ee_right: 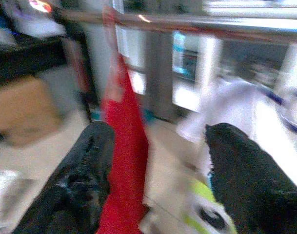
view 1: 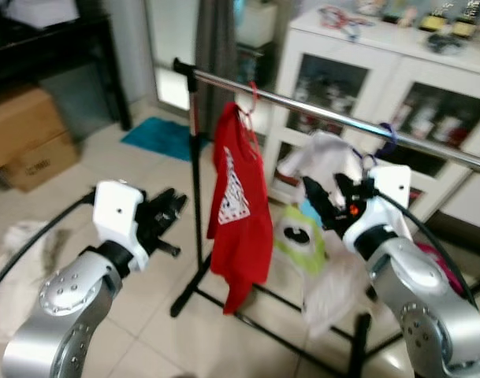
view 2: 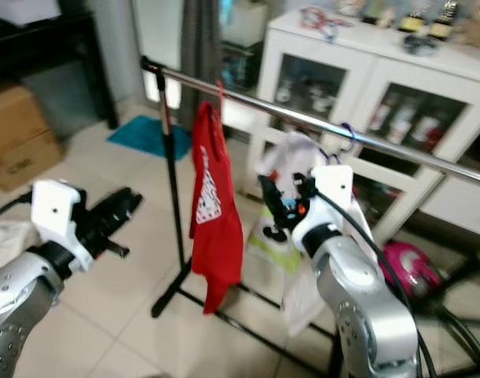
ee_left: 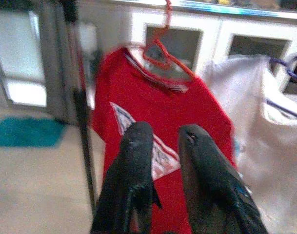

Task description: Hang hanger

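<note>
The red hanger (view 1: 250, 106) hangs by its hook on the chrome rail (view 1: 318, 111) of the garment rack, near the rail's left end, and carries a red T-shirt (view 1: 238, 209) with a pale triangular print. To the right of it on the same rail a purple hanger (view 1: 385, 140) holds a white garment (view 1: 328, 161) that drapes down toward the floor, with a yellow-green piece (view 1: 299, 236) showing between the two.

My right gripper (view 1: 328, 194) is raised just in front of the white garment, below the rail; its fingers (ee_right: 246, 180) are spread wide with nothing between them. My left gripper (view 1: 170, 209) sits lower and to the left of the rack's black upright post (view 1: 195, 189), apart from the red shirt and pointing toward it; its fingers (ee_left: 133, 170) lie close together with a narrow gap, holding nothing.

Behind the rack stands a white cabinet (view 1: 429, 87) with glass doors. A teal mat (view 1: 157, 135) lies on the tiled floor at the far left, and cardboard boxes (view 1: 27, 138) stand further left.
</note>
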Robot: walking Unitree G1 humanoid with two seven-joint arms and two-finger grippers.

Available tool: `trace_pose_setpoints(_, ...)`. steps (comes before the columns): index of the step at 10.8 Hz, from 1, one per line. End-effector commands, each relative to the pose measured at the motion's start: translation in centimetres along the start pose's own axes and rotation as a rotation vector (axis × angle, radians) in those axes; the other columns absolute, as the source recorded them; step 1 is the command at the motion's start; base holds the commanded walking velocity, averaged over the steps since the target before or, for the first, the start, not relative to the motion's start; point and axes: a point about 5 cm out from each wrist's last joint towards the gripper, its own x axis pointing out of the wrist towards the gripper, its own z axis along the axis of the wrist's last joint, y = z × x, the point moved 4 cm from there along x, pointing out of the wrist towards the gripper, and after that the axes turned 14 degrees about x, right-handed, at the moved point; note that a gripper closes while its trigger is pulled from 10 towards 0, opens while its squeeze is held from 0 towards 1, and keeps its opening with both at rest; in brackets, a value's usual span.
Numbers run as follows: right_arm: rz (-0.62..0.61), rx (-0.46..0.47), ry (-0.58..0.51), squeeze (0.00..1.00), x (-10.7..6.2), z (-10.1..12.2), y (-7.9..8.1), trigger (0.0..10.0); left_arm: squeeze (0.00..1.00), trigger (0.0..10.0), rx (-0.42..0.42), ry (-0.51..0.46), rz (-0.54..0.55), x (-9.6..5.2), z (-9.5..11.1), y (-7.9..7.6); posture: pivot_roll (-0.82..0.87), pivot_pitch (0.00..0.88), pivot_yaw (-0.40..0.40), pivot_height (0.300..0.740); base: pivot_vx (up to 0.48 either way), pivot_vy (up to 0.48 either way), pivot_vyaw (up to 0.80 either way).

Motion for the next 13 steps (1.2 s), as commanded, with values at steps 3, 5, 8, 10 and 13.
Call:
trace_pose_setpoints(3,-0.062,-0.001,0.029,1.00,0.3,-0.6,-0.7,10.0,0.00,10.0,0.009,-0.015,0.089,0.3,0.4,0.9,0.15,0.043,-0.055,0.740,0.000,0.000,0.00)
trace_pose_setpoints(5,-0.030,0.000,0.044,1.00,0.4,-1.1,-0.3,10.0,0.00,10.0,0.030,-0.030,0.089,0.6,0.9,0.9,0.16,0.041,-0.052,0.740,0.126,0.000,0.00)
trace_pose_setpoints(8,-0.038,-0.006,0.029,1.00,0.4,-1.6,-0.5,10.0,0.00,10.0,0.036,-0.027,0.073,0.9,0.7,0.4,0.15,0.013,-0.042,0.740,0.413,0.000,0.80)
trace_pose_setpoints(10,-0.052,-0.016,0.000,1.00,0.8,-1.4,-0.6,10.0,0.00,10.0,0.052,-0.023,0.064,1.5,0.6,0.5,0.15,0.017,-0.050,0.740,0.480,0.000,0.00)
trace_pose_setpoints(13,-0.046,-0.044,-0.094,1.00,1.6,-0.1,-0.4,10.0,0.15,10.0,0.033,0.022,0.087,2.0,0.0,1.0,0.14,0.014,-0.042,0.740,0.443,0.000,0.00)
